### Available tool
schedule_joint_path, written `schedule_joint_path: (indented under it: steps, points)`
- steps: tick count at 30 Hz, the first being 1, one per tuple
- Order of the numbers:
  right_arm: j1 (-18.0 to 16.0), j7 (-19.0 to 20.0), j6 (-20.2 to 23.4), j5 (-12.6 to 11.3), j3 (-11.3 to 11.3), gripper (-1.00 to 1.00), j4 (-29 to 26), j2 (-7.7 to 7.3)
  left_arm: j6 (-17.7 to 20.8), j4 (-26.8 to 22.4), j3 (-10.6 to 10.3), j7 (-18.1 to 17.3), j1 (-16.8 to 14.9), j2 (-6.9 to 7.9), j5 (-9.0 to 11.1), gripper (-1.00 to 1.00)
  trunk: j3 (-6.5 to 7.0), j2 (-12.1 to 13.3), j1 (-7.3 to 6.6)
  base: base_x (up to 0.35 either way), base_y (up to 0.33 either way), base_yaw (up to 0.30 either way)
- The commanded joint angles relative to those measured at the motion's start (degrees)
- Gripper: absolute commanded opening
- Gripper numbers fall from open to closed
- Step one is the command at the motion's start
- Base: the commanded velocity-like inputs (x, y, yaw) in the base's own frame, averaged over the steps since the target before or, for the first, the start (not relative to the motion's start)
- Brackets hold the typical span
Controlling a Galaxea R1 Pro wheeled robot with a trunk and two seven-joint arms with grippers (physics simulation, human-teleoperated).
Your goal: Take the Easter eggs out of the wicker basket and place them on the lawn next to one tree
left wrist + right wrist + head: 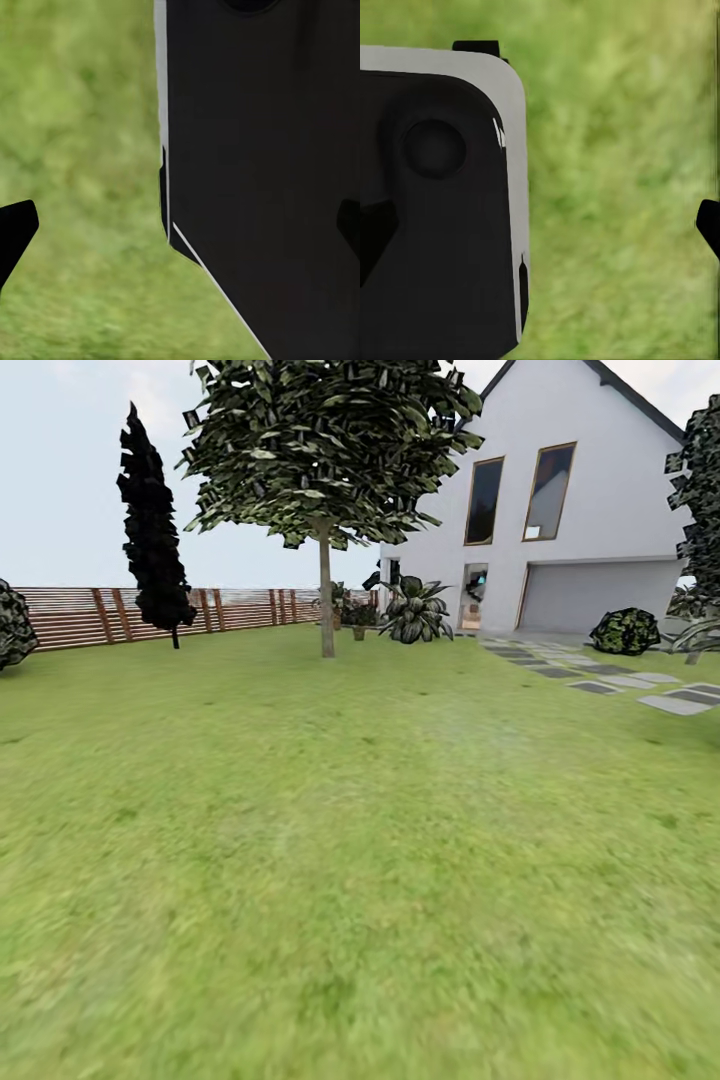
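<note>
Across open lawn (360, 880) stands tree (325, 590), straight ahead; both end effectors' spread and load cannot be told.

The tree (325, 510) was cut off at its crown by the head view's upper edge; the house (580, 510) roof was cropped likewise; a bush (12, 625) at the left edge and a dark tree (703, 490) at the right edge were seen only in part; the lawn (350, 920) was blurred in the foreground. In the left wrist view, the lawn was largely hidden by a dark robot panel (262, 180); in the right wrist view a black, grey-edged robot part (435, 210) covered much of the blurred grass.
</note>
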Motion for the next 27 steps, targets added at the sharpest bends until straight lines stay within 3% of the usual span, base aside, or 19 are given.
schedule_joint_path:
  steps: [1,27]
  points:
    - [-0.02,0.01,-0.02,-0.02,-0.03,1.00,-0.01,0.00,0.03,-0.05,0.00,-0.04,0.01,0.01,-0.01,1.00,-0.04,-0.02,0.03,0.333,-0.123,0.000]
    - [-0.02,0.01,-0.02,-0.02,-0.03,1.00,-0.01,0.09,0.03,-0.05,0.00,-0.04,-0.01,-0.03,-0.01,1.00,-0.04,-0.02,0.03,0.333,-0.123,0.000]
